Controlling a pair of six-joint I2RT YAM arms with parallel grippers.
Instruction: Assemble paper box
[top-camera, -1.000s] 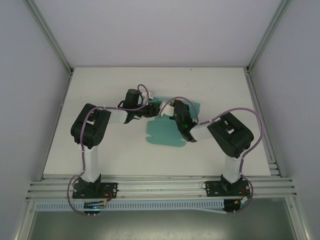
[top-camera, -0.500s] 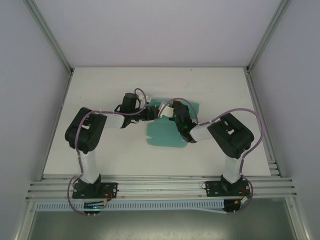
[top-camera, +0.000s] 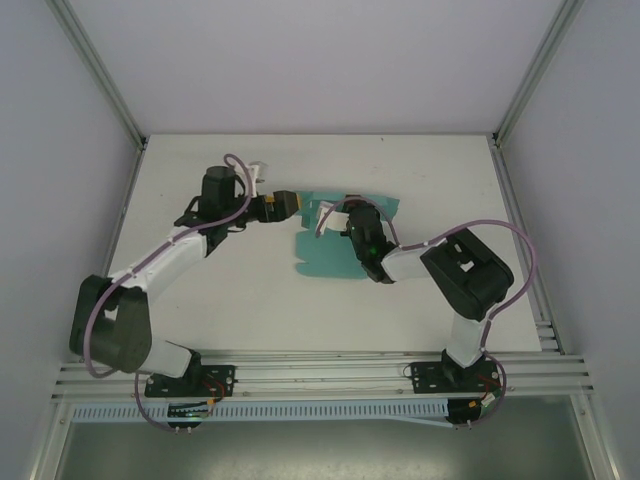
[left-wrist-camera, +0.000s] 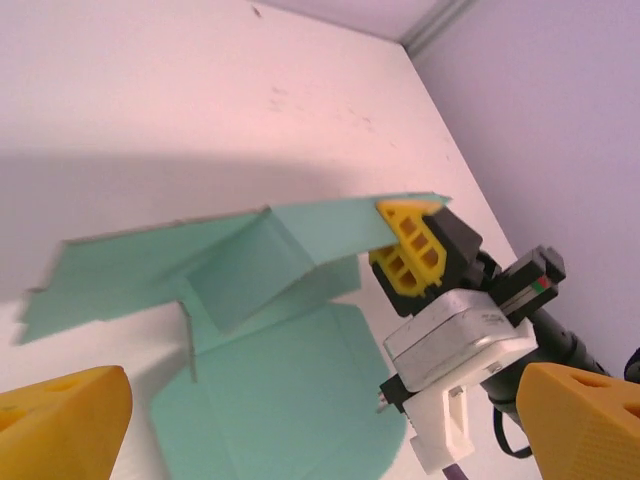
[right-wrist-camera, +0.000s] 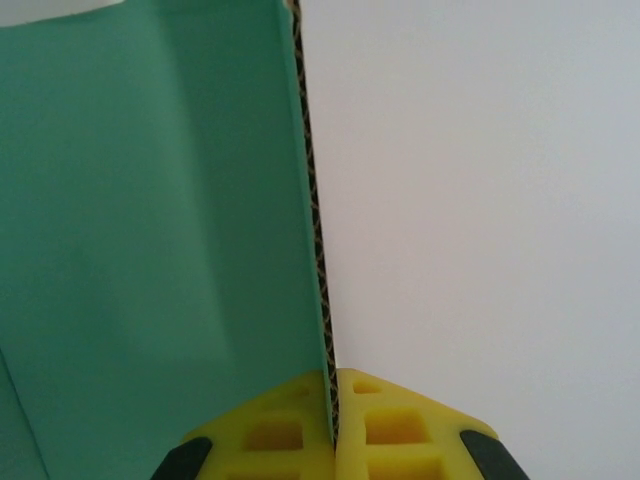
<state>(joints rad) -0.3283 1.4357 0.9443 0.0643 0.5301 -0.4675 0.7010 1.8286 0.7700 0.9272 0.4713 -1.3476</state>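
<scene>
While the paper box (top-camera: 328, 258) is a flat teal sheet with flaps, most of it lies on the white table (top-camera: 190, 300), near the middle and a bit to the right. In the top view its longer side seems to run from left to right across the table, though the arms hide part of it. One flap on the far side is bent up off the table and leans over the flat part.

The right gripper (right-wrist-camera: 334, 425) is clenched on that raised flap. In the right wrist view its two yellow fingers (right-wrist-camera: 405, 435) are pressed together with the thin edge of the card between them. That edge runs straight up from the fingers and has a wavy line inside it.

The left gripper (top-camera: 284, 204) is near the far left corner of the sheet. Its fingers (left-wrist-camera: 60, 425) are spread wide, with nothing in them.

In the left wrist view, a small red and green mark (left-wrist-camera: 541, 281) sits on the right wrist.
</scene>
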